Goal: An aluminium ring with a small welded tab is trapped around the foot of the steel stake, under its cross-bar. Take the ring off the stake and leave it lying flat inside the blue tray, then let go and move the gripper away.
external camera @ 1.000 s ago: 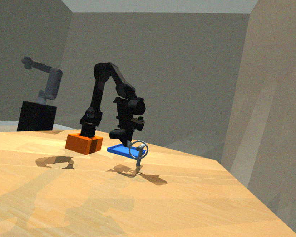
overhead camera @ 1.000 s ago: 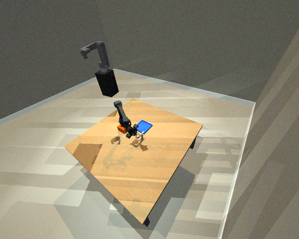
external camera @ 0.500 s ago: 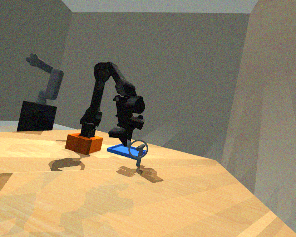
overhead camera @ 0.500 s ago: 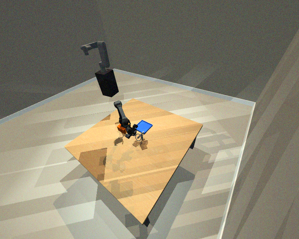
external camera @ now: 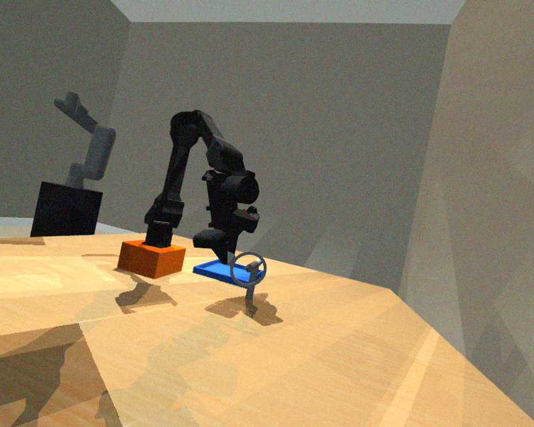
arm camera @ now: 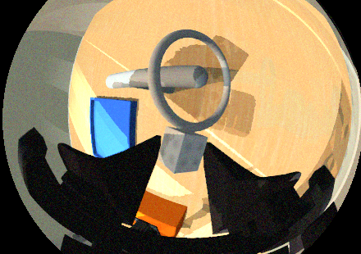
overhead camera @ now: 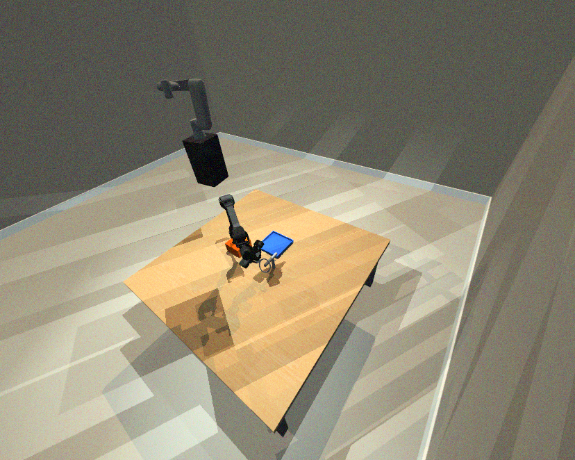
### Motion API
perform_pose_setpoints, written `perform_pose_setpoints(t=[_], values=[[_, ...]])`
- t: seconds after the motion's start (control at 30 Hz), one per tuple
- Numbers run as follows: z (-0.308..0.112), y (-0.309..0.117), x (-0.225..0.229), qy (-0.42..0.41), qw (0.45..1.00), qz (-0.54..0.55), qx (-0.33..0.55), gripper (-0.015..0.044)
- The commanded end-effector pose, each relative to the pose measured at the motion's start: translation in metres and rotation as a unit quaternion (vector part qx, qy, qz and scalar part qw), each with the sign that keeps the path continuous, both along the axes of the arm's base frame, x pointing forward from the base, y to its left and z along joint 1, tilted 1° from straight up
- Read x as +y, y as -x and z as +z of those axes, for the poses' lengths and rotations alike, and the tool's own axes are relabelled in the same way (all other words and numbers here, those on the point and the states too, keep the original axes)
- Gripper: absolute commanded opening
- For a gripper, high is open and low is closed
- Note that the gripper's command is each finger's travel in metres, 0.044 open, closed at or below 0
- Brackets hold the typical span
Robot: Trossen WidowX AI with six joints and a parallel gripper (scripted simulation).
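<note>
Table [overhead camera: 278, 317] [external camera: 349, 344] [arm camera: 267, 24] underneath, and the black arm [overhead camera: 234, 217] [external camera: 177, 169] arches over it towards the stake [overhead camera: 273, 265] [external camera: 249, 291] [arm camera: 119, 79]! Blue tray [overhead camera: 277, 243] [external camera: 212, 267] [arm camera: 112, 127] waits on the left of the wrist view, just beside the stake. And the cross-bar [overhead camera: 271, 258] [external camera: 254, 264] [arm camera: 180, 77] runs crosswise, its blunt near end framed in the ring [overhead camera: 259, 266] [external camera: 231, 271] [arm camera: 153, 78], which stands on edge ahead of the fingertips, up at bar height! The gripper [overhead camera: 258, 260] [external camera: 227, 260] [arm camera: 183, 143] is clamped on the tab [external camera: 230, 258] [arm camera: 182, 151]. Likely play: along the bar, off that near end, away from the tray, before any swing back. Exterior shows the ring raised well above the table; only the wrist view shows how little bar seems left, though final clearance I can't call. Catching the rim there could twist the tab!
</note>
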State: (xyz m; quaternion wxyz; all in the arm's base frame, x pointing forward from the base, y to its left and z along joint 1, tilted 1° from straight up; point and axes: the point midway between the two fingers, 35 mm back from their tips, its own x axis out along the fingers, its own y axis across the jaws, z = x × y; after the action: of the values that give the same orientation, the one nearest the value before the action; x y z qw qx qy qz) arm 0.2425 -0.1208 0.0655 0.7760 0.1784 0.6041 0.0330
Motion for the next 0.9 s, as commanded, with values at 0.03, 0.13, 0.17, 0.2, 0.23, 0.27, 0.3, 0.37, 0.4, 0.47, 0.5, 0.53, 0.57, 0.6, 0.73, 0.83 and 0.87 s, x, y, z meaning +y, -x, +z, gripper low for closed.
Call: perform_pose_setpoints(t=[0.03,0.13,0.17,0.2,0.23,0.27,0.3,0.37,0.4,0.47,0.5,0.53,0.57,0.6,0.73,0.83,0.87], values=[[0.0,-0.001,-0.004,-0.003,1.0,0.002,0.0,0.0],[0.0,0.0,-0.007,-0.003,1.0,0.002,0.0,0.0],[0.0,0.0,-0.008,-0.003,1.0,0.002,0.0,0.0],[0.0,0.0,-0.008,-0.003,1.0,0.002,0.0,0.0],[0.0,0.0,-0.008,-0.003,1.0,0.002,0.0,0.0],[0.0,0.0,-0.009,-0.003,1.0,0.002,0.0,0.0],[0.0,0.0,-0.01,-0.003,1.0,0.002,0.0,0.0],[0.0,0.0,-0.012,-0.003,1.0,0.002,0.0,0.0],[0.0,0.001,-0.012,-0.003,1.0,0.002,0.0,0.0],[0.0,0.001,-0.013,-0.003,1.0,0.002,0.0,0.0],[0.0,0.001,-0.015,-0.003,1.0,0.002,0.0,0.0],[0.0,0.001,-0.016,-0.002,1.0,0.002,0.0,0.0],[0.0,0.001,-0.016,-0.002,1.0,0.002,0.0,0.0],[0.0,0.001,-0.016,-0.002,1.0,0.002,0.0,0.0],[0.0,0.002,-0.02,-0.002,1.0,0.002,0.0,0.0],[0.0,0.002,-0.021,-0.002,1.0,0.002,0.0,0.0],[0.0,0.002,-0.023,-0.002,1.0,0.002,0.0,0.0]])
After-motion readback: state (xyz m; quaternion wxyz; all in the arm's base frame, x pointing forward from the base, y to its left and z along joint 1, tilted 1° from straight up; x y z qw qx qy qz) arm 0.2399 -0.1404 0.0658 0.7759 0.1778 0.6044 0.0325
